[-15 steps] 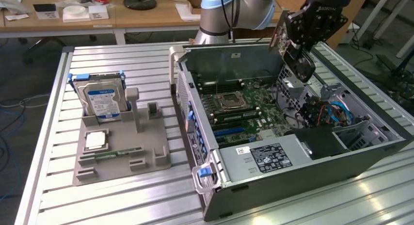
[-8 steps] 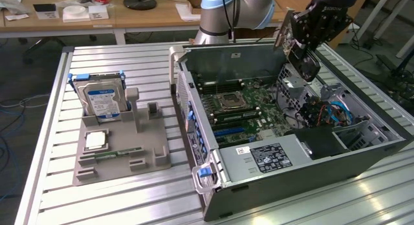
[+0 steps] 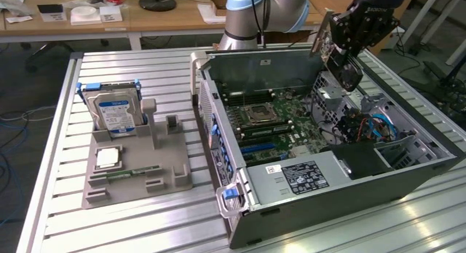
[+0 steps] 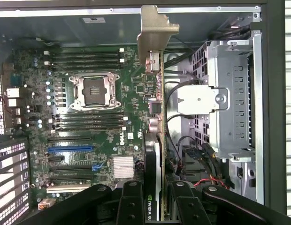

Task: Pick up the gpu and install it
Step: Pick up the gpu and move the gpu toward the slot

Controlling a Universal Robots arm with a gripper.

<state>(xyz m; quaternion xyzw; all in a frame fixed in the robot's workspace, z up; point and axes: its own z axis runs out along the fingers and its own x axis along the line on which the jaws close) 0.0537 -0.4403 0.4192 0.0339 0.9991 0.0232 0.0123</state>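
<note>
Here our gripper (image 4: 157, 208) is pinching the gpu (image 4: 157, 140) between its dark fingers (image 4: 131, 206), one on each face, so the jaws are clamped on the card rather than spread. We hold the card edge-on, its long axis running straight away from the wrist, with the metal bracket (image 4: 155, 28) at the far end. In the exterior view it hangs above the open computer case (image 3: 328, 193), at the far corner on the exterior view's right, and appears to touch nothing below. Beneath it runs the seam between the motherboard (image 4: 131, 89) and the drive cage (image 4: 234, 93). The blue slot (image 4: 70, 148) lies off on the board side, well apart from the card's line. We cannot see the card's connector edge, nor tell which slot it faces.
</note>
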